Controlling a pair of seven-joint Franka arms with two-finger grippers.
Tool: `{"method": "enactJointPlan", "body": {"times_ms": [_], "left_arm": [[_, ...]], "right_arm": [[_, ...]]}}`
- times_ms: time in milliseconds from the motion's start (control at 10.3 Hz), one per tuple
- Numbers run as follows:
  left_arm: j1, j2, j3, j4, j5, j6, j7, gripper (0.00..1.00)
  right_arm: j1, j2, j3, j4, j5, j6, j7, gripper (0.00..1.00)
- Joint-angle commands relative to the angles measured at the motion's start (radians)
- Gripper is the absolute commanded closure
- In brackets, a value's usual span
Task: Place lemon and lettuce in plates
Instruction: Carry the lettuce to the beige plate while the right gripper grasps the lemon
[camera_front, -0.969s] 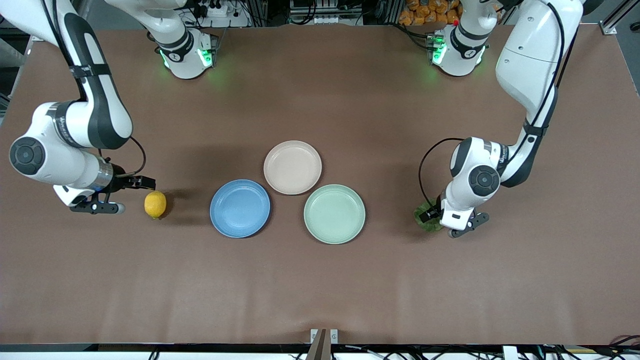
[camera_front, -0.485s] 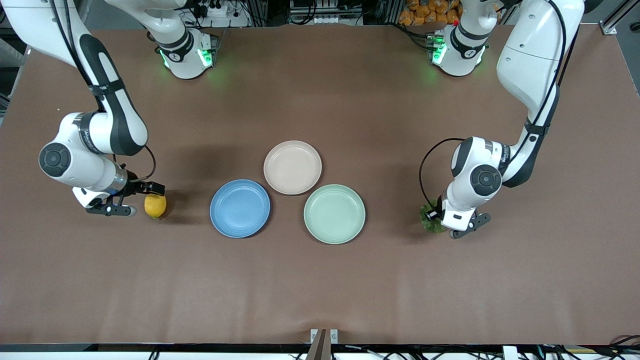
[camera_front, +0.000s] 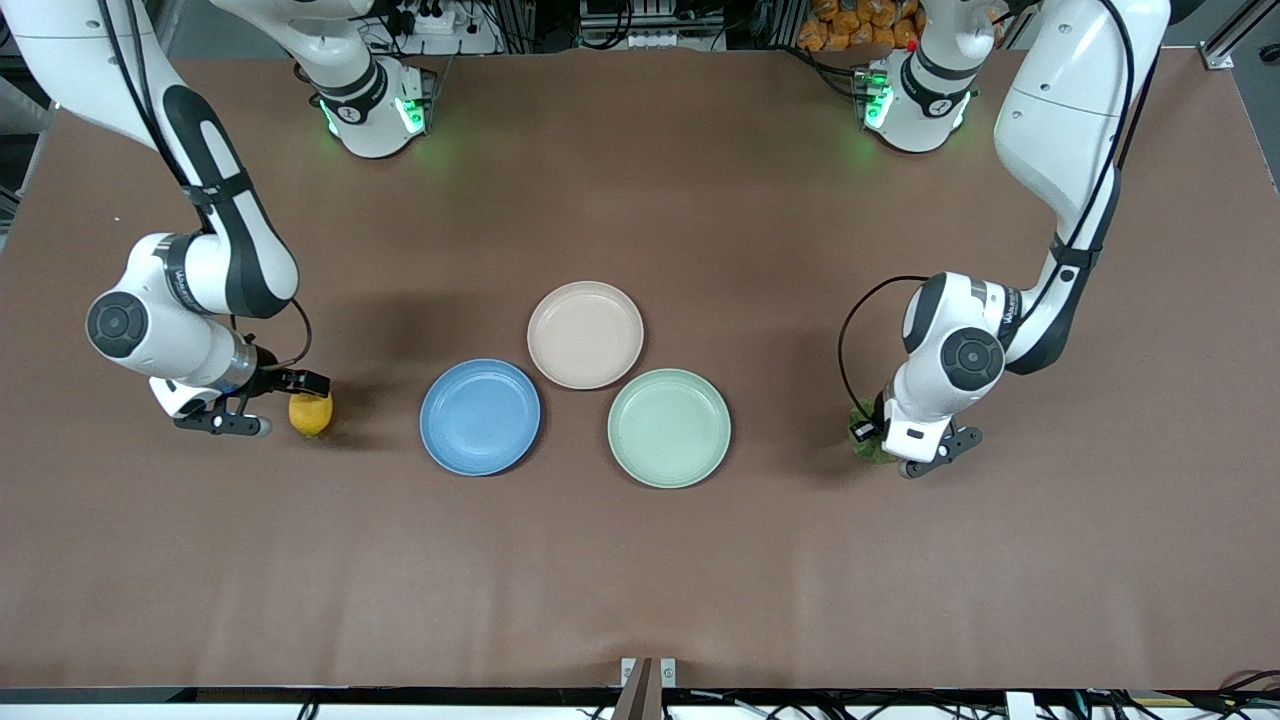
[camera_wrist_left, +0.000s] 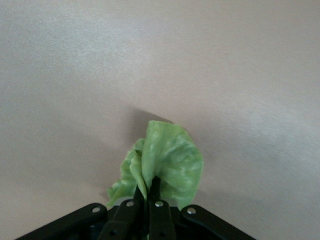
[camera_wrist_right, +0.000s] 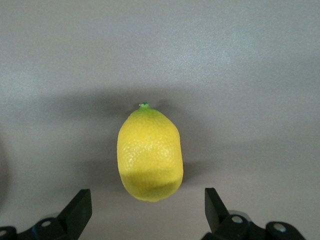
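The yellow lemon (camera_front: 311, 414) lies on the table toward the right arm's end, beside the blue plate (camera_front: 480, 417). My right gripper (camera_front: 284, 404) is low beside the lemon and open; in the right wrist view the lemon (camera_wrist_right: 150, 152) lies just ahead of the gripper (camera_wrist_right: 146, 198), between the lines of its two fingers. My left gripper (camera_front: 880, 445) is down at the table toward the left arm's end, shut on the green lettuce (camera_front: 866, 450), which is mostly hidden under the hand. In the left wrist view the gripper (camera_wrist_left: 149, 187) pinches the bunched leaf (camera_wrist_left: 172, 155). The beige-pink plate (camera_front: 585, 335) is empty.
A pale mint-green plate (camera_front: 669, 428) sits beside the blue plate, between it and the lettuce. The three plates cluster at the table's middle. Brown table surface lies open all round them.
My right gripper has come down toward the lemon. My left hand has closed on the lettuce, which now shows less and is bunched.
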Motion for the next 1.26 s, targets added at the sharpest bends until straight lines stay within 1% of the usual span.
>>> {"method": "enactJointPlan", "body": {"times_ms": [0,194,291,485,581,872,969,1066,1163], "left_arm": [[-0.04,-0.071,0.001,-0.005,0.029,-0.072,-0.054,1.0],[-0.069,-0.109,-0.01,-0.002,0.026,-0.12,-0.086,1.0],[-0.08,-0.13,-0.03,0.0,0.015,-0.128,-0.116,1.0],[-0.08,-0.154,-0.109,0.003,0.015,-0.138,-0.23,1.0],[-0.083,-0.152,-0.145,0.032,0.014,-0.14,-0.285,1.0],[-0.089,-0.147,-0.275,0.05,0.014,-0.14,-0.481,1.0],[-0.1,-0.144,-0.306,0.069,0.015,-0.14,-0.543,1.0],[-0.135,-0.128,-0.311,0.107,0.015,-0.14,-0.596,1.0],[-0.173,-0.115,-0.311,0.133,0.015,-0.14,-0.642,1.0]], "right_arm": [[-0.007,0.048,0.01,-0.002,0.011,0.07,0.015,0.0],[-0.01,0.062,0.01,0.0,0.011,0.079,0.017,0.0],[-0.007,0.065,0.01,0.0,0.011,0.085,0.017,0.0],[-0.001,0.09,0.01,0.004,0.011,0.119,0.017,0.0],[-0.002,0.096,0.01,0.003,0.011,0.121,0.017,0.0],[-0.002,0.101,0.011,0.004,0.011,0.122,0.017,0.01],[-0.001,0.102,0.011,0.004,0.011,0.122,0.017,0.17],[-0.001,0.101,0.011,0.004,0.011,0.119,0.017,0.37],[-0.004,0.101,0.011,0.004,0.012,0.119,0.018,0.52]]}}
